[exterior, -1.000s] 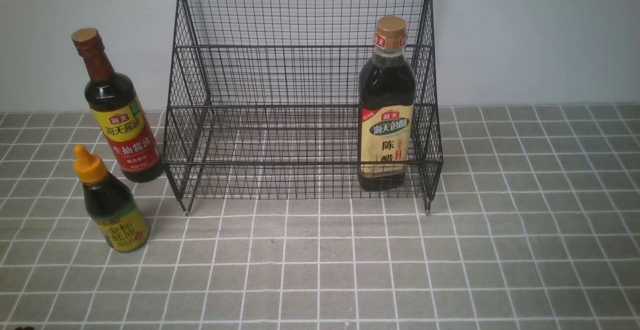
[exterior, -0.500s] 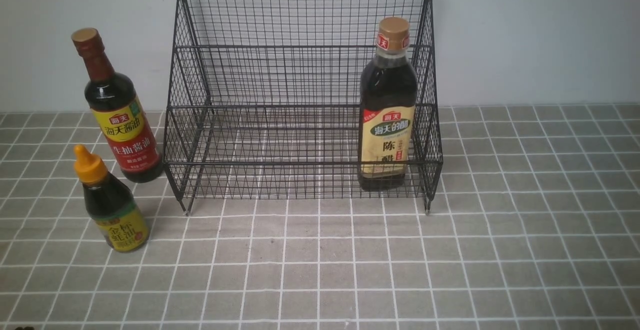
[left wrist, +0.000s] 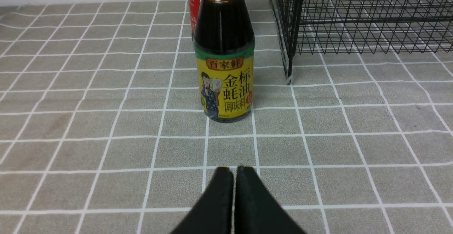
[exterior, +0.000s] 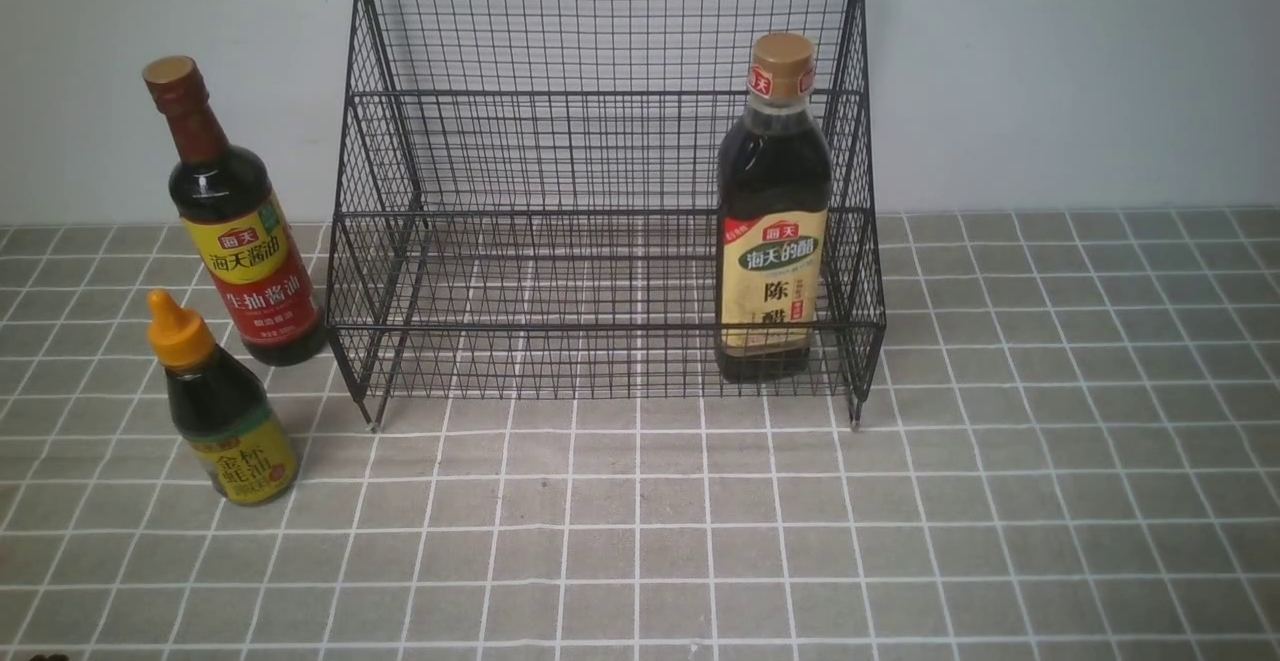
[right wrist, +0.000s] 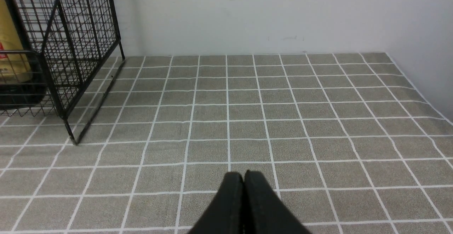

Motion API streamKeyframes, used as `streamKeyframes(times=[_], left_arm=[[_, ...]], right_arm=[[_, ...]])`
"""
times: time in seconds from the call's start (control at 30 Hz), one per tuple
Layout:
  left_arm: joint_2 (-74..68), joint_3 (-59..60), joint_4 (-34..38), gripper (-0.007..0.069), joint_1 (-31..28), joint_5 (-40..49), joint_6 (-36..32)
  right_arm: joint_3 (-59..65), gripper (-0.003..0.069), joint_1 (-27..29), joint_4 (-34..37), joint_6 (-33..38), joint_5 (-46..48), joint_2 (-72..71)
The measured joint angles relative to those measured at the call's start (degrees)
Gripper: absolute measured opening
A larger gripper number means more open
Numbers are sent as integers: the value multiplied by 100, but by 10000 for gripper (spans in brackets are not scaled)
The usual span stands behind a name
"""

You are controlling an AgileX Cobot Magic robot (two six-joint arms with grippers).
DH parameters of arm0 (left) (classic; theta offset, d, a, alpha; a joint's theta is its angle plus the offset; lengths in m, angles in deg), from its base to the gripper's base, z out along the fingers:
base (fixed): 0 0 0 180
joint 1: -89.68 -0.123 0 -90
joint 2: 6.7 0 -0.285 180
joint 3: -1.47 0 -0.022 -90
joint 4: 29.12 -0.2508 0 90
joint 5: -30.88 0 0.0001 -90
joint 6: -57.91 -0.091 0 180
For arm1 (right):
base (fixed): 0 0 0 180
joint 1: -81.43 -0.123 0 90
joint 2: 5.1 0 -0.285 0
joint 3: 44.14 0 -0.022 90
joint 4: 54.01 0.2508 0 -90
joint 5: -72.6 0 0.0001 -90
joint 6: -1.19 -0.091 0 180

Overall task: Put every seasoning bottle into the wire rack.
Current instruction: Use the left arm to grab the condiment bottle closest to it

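Left wrist view: my left gripper (left wrist: 231,172), pinched together and empty, faces the short dark bottle with orange pointed cap (left wrist: 224,67), standing left of the large black wire-mesh rack (exterior: 600,91). I should spread wide, then clasp its body, avoiding the tall red-yellow-labelled bottle (exterior: 240,241) behind. The tall beige-labelled bottle (exterior: 772,241) stands in the rack; my right gripper (right wrist: 243,177) is likewise closed.

Three seasoning bottles (exterior: 240,251) (exterior: 225,421) (exterior: 772,241) and one wire rack (exterior: 560,326).

Of our own body we see only the two grippers. Our left gripper (left wrist: 233,171) has two matte black fingers (left wrist: 219,198), broad below and tapering to rounded tips, a thin line parting them. Our right gripper (right wrist: 244,175) looks the same.
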Motion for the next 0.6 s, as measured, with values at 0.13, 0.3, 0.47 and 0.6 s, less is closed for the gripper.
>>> streamKeyframes(times=[0.13, 0.3, 0.47, 0.6], left_arm=[[0, 0, 0, -7, 0, 0, 0], [0, 0, 0, -7, 0, 0, 0], [0, 0, -36, -7, 0, -7, 0], [0, 34, 58, -7, 0, -578, 173]], right_arm=[[0, -13, 0, 0, -7, 0, 0], [0, -13, 0, 0, -13, 0, 0], [0, -13, 0, 0, -13, 0, 0], [0, -13, 0, 0, -17, 0, 0]])
